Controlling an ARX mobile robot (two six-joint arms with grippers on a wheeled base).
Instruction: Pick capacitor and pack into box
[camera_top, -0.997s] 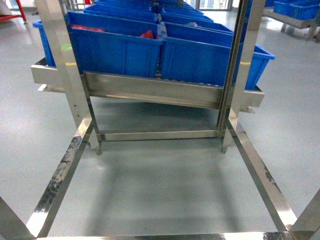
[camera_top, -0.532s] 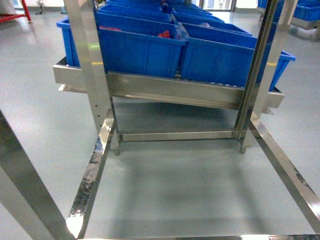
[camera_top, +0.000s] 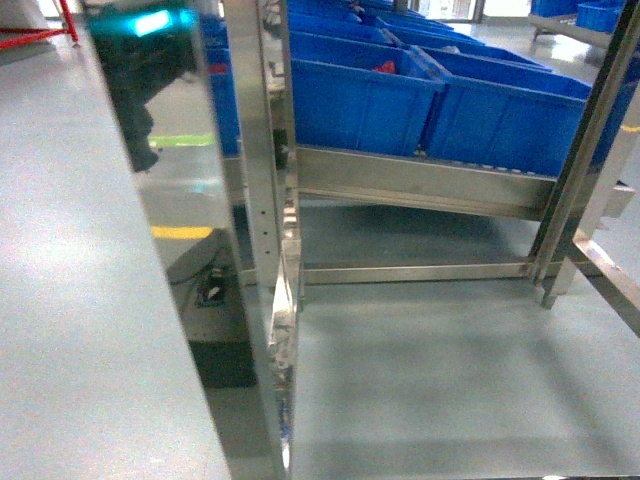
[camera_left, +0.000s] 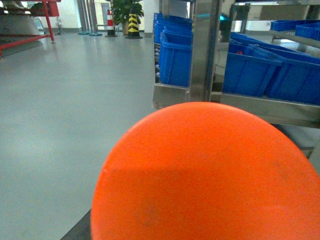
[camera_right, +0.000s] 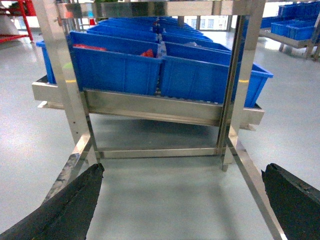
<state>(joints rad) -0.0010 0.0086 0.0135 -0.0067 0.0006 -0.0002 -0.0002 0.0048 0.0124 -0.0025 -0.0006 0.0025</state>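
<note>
No capacitor shows in any view. In the left wrist view a large smooth orange rounded thing (camera_left: 205, 175) fills the lower frame and hides the left gripper's jaws; only a dark wedge (camera_left: 80, 231) shows beside it. In the right wrist view my right gripper (camera_right: 182, 169) is open, its two black fingers (camera_right: 70, 205) spread wide at the lower corners, with nothing but bare grey floor between them. Neither gripper appears in the head view.
A stainless steel rack (camera_top: 420, 180) carries rows of blue crates (camera_top: 365, 100) on a sloped shelf; some hold red items. A shiny steel upright (camera_top: 260, 200) stands close at the left. Low frame rails (camera_right: 250, 180) cross the floor. A striped cone (camera_left: 133, 25) stands far off.
In the head view the rack and crates have slid to the right. The steel upright and a reflective panel now fill the left half of the view.
</note>
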